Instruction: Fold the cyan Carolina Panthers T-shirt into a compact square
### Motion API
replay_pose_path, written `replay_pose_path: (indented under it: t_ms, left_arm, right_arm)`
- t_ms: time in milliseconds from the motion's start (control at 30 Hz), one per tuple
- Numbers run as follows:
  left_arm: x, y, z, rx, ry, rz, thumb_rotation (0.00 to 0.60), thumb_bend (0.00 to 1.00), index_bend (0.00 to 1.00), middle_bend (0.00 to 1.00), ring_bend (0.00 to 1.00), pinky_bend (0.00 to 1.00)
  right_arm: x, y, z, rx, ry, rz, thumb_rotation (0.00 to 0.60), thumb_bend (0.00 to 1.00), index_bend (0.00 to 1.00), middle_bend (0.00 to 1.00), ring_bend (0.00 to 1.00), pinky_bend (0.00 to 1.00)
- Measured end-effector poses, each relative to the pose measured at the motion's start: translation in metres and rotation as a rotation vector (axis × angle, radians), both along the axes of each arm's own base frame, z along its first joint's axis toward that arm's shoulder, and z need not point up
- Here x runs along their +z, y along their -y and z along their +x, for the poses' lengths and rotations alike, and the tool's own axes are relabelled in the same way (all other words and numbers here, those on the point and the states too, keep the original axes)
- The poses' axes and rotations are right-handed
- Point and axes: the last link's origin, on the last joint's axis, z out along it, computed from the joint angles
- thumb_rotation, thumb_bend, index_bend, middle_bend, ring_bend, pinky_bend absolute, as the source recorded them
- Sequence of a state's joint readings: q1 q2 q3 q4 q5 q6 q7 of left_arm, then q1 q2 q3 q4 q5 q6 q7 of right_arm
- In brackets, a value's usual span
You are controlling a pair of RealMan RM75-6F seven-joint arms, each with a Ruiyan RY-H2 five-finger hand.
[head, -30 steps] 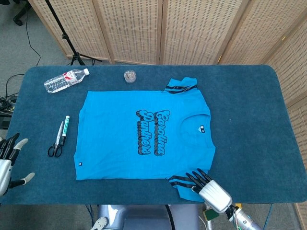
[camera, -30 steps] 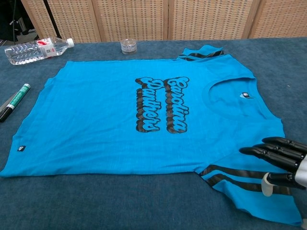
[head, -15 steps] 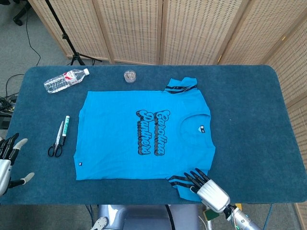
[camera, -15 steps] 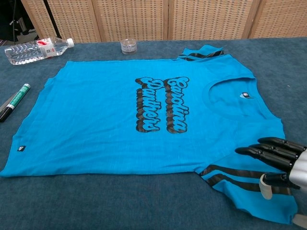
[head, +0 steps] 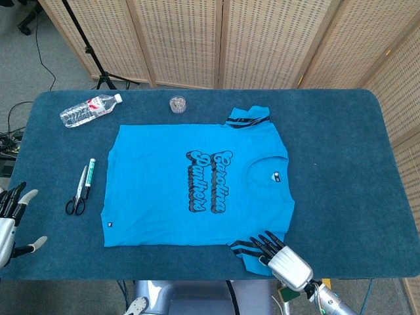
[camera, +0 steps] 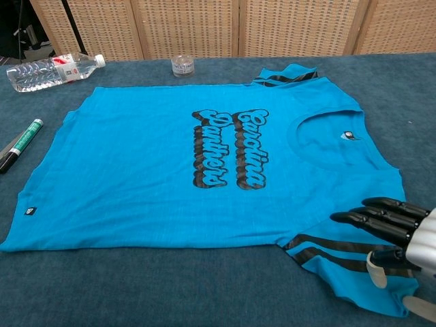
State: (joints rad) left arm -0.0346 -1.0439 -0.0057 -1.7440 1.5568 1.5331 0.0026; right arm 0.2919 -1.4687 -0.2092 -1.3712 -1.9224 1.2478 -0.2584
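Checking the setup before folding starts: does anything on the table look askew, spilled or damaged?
Nothing looks damaged or spilled. The water bottle lies on its side at the far left, but shows no leak. The T-shirt lies flat, print up, only its far sleeve slightly rumpled. The right robot hand is over the near sleeve.

The cyan T-shirt (head: 197, 187) is spread flat and face up on the blue table, not folded at all. Its collar points toward the right side and the hem toward the left. Black bubble lettering runs across the chest, and there's a tiny logo just under the neckline. Both short sleeves have black stripes: one sticks out on the far edge, the other on the near edge. A small dark tag sits at the near hem corner.
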Motion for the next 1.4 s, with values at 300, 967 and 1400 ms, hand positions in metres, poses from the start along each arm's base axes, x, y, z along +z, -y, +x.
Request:
replay_pose_path:
  t_ms: [300, 967, 1400]
  left_arm:
    - [-0.001, 0.000, 0.000, 0.001, -0.003, -0.004, 0.600, 0.10, 0.00, 0.00, 0.00, 0.00]
    - [-0.001, -0.001, 0.000, 0.002, -0.002, -0.004, 0.600, 0.10, 0.00, 0.00, 0.00, 0.00]
    - [-0.003, -0.002, -0.001, 0.006, -0.004, -0.015, 0.600, 0.10, 0.00, 0.00, 0.00, 0.00]
  right_arm:
    - [0.003, 0.000, 0.000, 0.018, -0.038, 0.000, 0.600, 0.46, 0.59, 0.00, 0.00, 0.00]
    - [0.017, 0.000, 0.003, 0.011, 0.012, -0.019, 0.600, 0.47, 0.66, 0.00, 0.00, 0.00]
    - [0.034, 0.007, 0.009, -0.013, 0.127, -0.057, 0.600, 0.52, 0.67, 0.00, 0.00, 0.00]
